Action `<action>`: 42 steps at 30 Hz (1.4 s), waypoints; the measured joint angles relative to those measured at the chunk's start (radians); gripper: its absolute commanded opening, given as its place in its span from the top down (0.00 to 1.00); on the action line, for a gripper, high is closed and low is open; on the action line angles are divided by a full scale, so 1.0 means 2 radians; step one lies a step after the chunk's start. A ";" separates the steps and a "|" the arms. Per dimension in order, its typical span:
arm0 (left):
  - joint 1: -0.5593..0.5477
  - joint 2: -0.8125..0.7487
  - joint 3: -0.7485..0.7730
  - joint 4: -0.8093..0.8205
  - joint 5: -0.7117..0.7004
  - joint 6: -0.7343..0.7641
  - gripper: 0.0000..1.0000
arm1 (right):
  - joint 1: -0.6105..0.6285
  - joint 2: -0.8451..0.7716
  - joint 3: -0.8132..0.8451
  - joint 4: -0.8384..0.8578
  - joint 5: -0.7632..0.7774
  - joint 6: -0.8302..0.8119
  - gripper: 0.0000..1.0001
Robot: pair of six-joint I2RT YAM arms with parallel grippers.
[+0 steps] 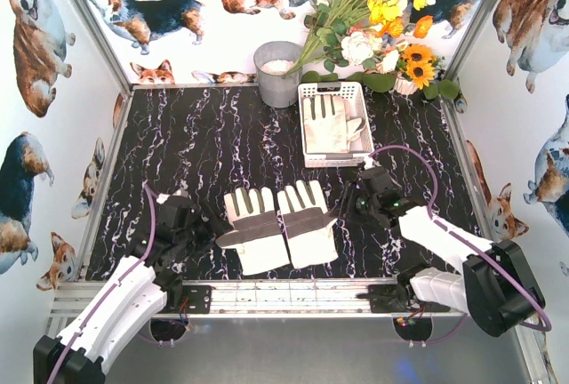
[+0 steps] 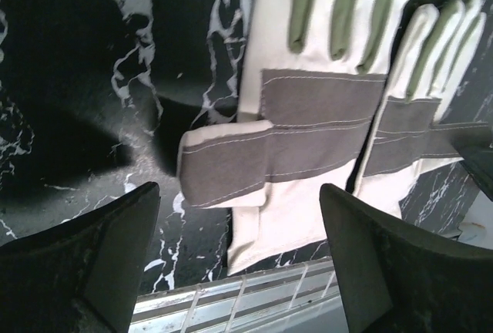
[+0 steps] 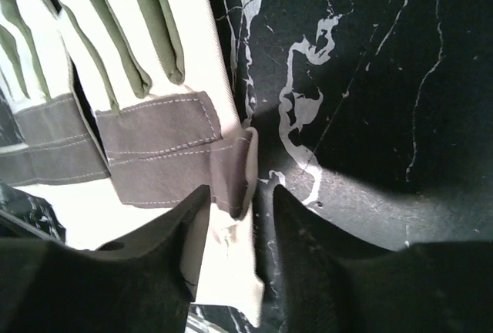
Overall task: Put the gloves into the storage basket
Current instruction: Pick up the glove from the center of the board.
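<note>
Since both loose gloves are lying flat and limp on the table (image 1: pixel 178 153), with the left glove (image 1: pixel 253 228) touching the right glove (image 1: pixel 307 224) near the front edge, they are likely going to sag and fold when lifted, weighing next to nothing. Their grey bands and thumbs are offering the thickest fold to pinch. Over the left glove's thumb the left gripper (image 2: pixel 239 194) is hanging wide open. Beside it the right gripper (image 3: pixel 240 194) is straddling the right glove's thumb narrowly; whether it is pinching, I cannot tell. More gloves are lying in the basket (image 1: pixel 303 126) at the back.
</note>
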 measured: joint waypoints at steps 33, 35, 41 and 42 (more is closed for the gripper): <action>0.002 0.093 0.119 0.021 -0.002 0.094 1.00 | 0.038 -0.079 0.108 -0.092 0.014 -0.022 0.31; 0.002 0.103 0.122 0.021 0.019 0.083 1.00 | 0.097 -0.067 0.126 -0.081 0.017 -0.029 0.31; 0.002 0.112 0.137 0.039 0.051 0.055 1.00 | 0.233 -0.032 0.156 -0.047 0.080 -0.043 0.29; 0.002 0.115 0.139 0.046 0.057 0.048 1.00 | 0.254 -0.023 0.164 -0.043 0.096 -0.046 0.28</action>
